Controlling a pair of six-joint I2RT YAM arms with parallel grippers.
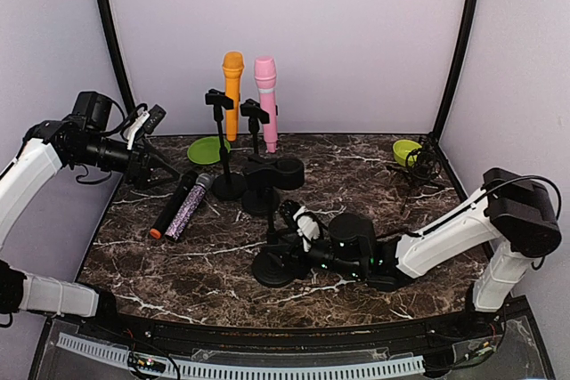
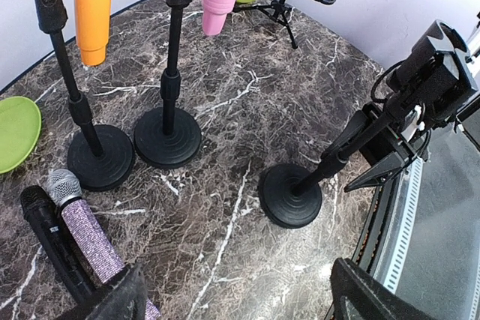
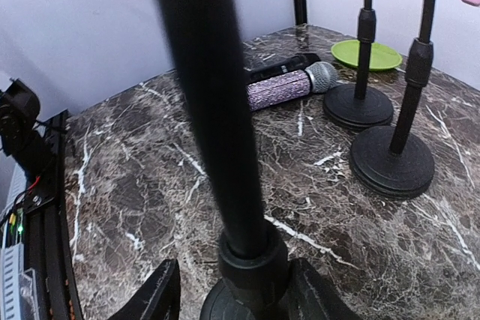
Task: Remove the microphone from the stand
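- The orange microphone point(image 1: 232, 77) sat head-up in the clip of the left rear stand point(image 2: 100, 157), and the pink microphone point(image 1: 266, 86) sat likewise in the right rear stand point(image 2: 166, 136). The 2 stood close together at the back of the table point(image 1: 374, 193), and I judged these were the ones left to lift out
- The left gripper point(image 2: 240, 301) hung high over the table's left rear, its fingers point(image 2: 112, 301) spread wide with nothing between them and its camera facing both loaded stands. That pose looked like a setup for reaching the orange microphone, the nearer of the 2
- The right gripper point(image 3: 236, 294) lay low at the front stand point(image 2: 289, 196), with 1 finger on each side of the pole just above the base collar. Whether the fingers pressed the pole or only flanked it could not be told. Probably it was there to steady or shift that stand, since no microphone showed on it in any view
- The glitter microphone point(image 2: 86, 226) and the black microphone point(image 2: 49, 234) lay flat, side by side, left of the rear stand bases and apart from both grippers
- Count: 4 microphones, 2 clipped and 2 lying; 3 round-based stands, plus 1 small tripod stand point(image 1: 426, 166) at the right rear; 1 green plate point(image 1: 207, 150); 1 green bowl point(image 1: 405, 150); 2 grippers
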